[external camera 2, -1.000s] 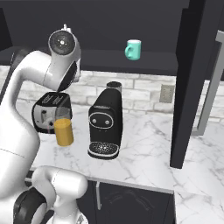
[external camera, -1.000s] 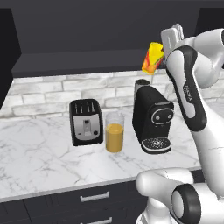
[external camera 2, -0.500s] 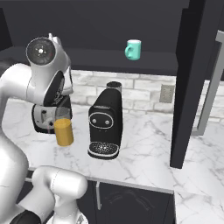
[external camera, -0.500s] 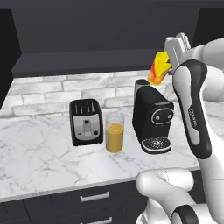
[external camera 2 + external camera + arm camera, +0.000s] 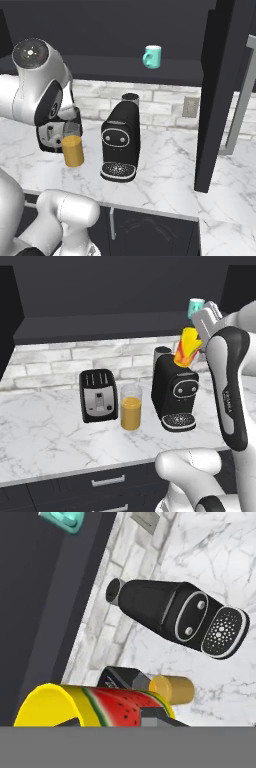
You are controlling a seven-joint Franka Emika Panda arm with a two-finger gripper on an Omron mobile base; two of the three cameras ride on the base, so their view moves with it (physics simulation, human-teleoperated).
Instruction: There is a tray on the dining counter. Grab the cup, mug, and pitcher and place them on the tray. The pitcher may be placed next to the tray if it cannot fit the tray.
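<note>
Cup [image 5: 187,352], yellow tumbler, watermelon print: carried tilted in front of the coffee machine [image 5: 174,393].
Light, rigid, smooth, handleless; end effector [image 5: 200,331] closed on its rim wall; hold firmly.

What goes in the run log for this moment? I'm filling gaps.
phase: carry | gripper: shut on cup, lifted in front of coffee machine | mug: on shelf | pitcher: on worktop

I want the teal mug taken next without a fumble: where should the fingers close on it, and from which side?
Judging by its pose, grip the mug across its round body, coming in level from the front. It stands upright on the dark shelf above the coffee machine, with open room overhead. Its handle points left in the right base view, so close beside it, not on it.
</note>
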